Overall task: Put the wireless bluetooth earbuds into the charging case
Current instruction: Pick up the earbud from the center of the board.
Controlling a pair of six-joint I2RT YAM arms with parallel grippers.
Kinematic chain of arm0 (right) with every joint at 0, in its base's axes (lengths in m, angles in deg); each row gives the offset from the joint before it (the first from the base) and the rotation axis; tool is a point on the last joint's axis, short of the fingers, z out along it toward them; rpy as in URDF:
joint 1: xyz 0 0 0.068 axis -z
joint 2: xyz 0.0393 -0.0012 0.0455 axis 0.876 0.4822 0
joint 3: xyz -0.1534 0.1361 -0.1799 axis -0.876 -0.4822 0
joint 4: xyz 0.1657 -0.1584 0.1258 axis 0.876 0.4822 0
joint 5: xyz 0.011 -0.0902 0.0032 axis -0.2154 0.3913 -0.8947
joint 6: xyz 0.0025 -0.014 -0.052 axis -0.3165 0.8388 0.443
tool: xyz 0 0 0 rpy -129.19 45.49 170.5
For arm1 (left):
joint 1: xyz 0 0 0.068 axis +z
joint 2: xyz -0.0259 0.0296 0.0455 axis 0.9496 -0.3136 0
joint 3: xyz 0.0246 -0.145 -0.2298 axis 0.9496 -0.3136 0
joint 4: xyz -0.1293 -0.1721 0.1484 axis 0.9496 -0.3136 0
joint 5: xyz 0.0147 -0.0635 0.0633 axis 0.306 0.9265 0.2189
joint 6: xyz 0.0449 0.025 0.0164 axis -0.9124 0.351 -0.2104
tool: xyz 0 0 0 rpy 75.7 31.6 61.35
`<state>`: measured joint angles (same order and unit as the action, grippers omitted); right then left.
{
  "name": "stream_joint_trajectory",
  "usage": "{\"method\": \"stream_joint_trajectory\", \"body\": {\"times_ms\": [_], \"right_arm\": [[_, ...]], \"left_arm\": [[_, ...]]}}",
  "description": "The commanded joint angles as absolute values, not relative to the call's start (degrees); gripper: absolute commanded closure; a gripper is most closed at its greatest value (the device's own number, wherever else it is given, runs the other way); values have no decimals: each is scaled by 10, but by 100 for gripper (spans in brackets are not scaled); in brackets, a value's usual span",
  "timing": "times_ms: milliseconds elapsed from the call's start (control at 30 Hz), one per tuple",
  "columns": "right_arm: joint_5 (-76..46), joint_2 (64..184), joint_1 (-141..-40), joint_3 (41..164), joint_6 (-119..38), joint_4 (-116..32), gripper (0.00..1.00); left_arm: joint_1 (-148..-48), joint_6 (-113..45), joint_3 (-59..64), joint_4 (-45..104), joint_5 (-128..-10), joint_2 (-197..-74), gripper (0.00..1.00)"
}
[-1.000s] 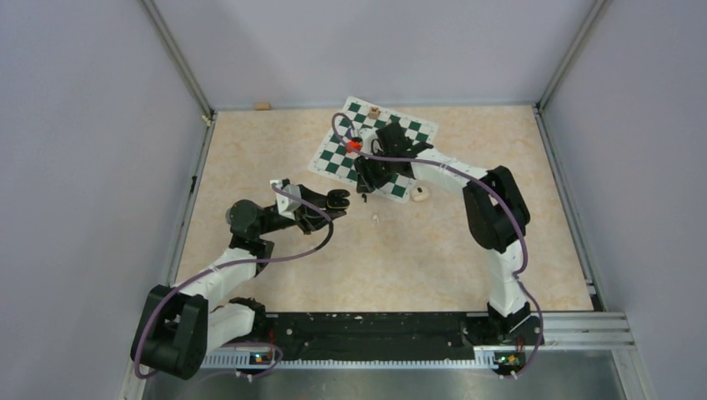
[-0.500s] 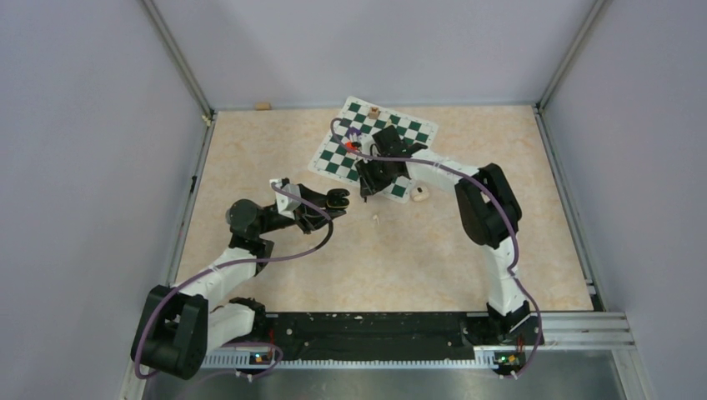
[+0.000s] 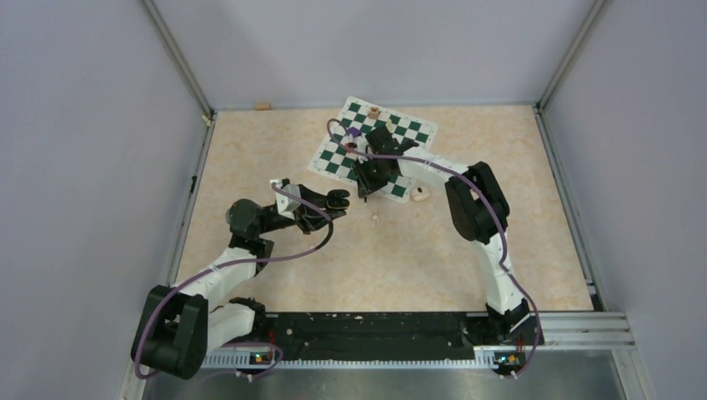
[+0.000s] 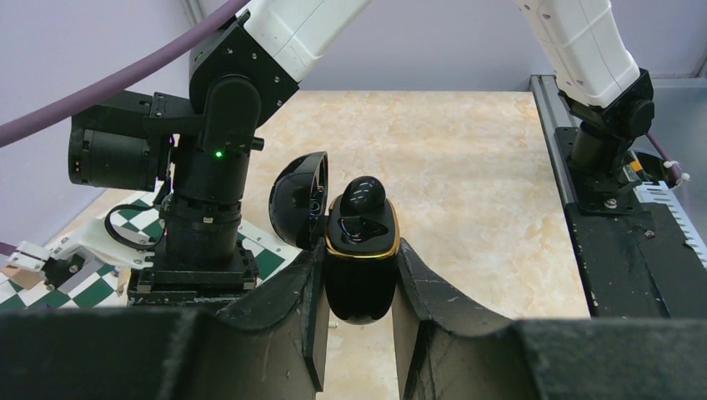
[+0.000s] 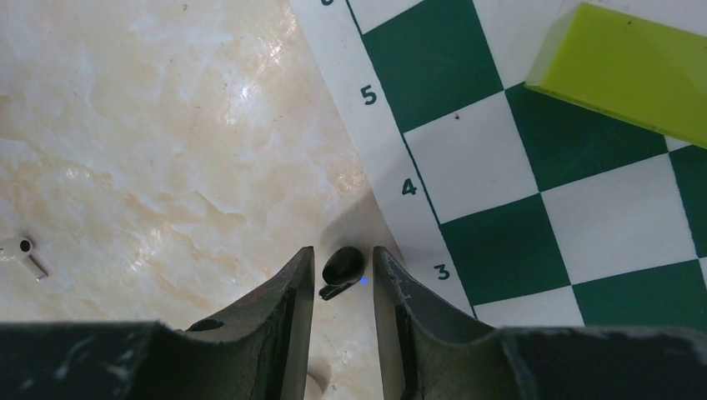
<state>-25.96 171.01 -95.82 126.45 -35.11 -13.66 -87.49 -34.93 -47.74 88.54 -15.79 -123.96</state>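
1. Beige marbled worktop [image 3: 275, 158] fills an enclosure with pale lilac walls, and a green-and-white chessboard mat [image 3: 410, 130] lies askew at its far middle
2. We see the left claw [image 4: 357, 247] pressed onto the charging case [image 4: 360, 283], one finger on each flank, holding it up off the worktop with its open end past the fingertips
3. Its lid [image 4: 297, 200] hangs open to one side and a gold-coloured rim rings the mouth. A glossy black rounded lump [image 4: 365, 193] rises from that mouth, and we cannot tell whether it is an earbud
4. From above, the right claw [image 3: 365, 188] points down at the near edge of the mat, near the left claw but apart from it
5. In the right wrist view a black earbud [image 5: 342, 265] lies on the bare worktop just beside the mat's white border, by the numeral 3, and shows a tiny blue light
6. The right claw's fingers [image 5: 292, 317] stand narrowly on either side of this earbud. Its stem end looks to be against one finger, yet we cannot tell whether the claw is pinching it or only flanking it
7. A yellow-green block [image 5: 634, 71] lies on the mat's squares, well apart from the earbud
8. A small white stemmed piece [image 5: 21, 252] lies on the bare worktop, off the mat and well apart from the claw
9. From above we also see a small tan piece [image 3: 419, 194] at the mat's near corner
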Motion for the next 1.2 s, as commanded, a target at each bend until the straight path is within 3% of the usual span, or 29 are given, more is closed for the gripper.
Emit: {"method": "stream_joint_trajectory", "body": {"times_ms": [0, 167, 267, 467, 633, 867, 1167], "right_arm": [[-235, 1721, -972, 1300, -360, -104, 69], [-231, 1724, -976, 1303, -352, -88, 75], [-234, 1726, -977, 1308, -343, -82, 89], [-268, 1702, -977, 1314, -301, -75, 90], [-272, 1616, -975, 1283, -266, -90, 92], [-258, 1418, -965, 1139, -221, -205, 94], [-273, 1169, -965, 867, -160, -466, 95]], "left_arm": [[-872, -349, -458, 902, -151, -1237, 100], [-872, -350, -459, 903, -150, -1238, 100], [-872, -350, -458, 903, -150, -1239, 100], [-872, -350, -460, 902, -150, -1239, 100], [-873, -340, -457, 902, -159, -1240, 100], [-873, -327, -454, 899, -178, -1237, 100], [-874, -312, -418, 865, -192, -1255, 100]]}}
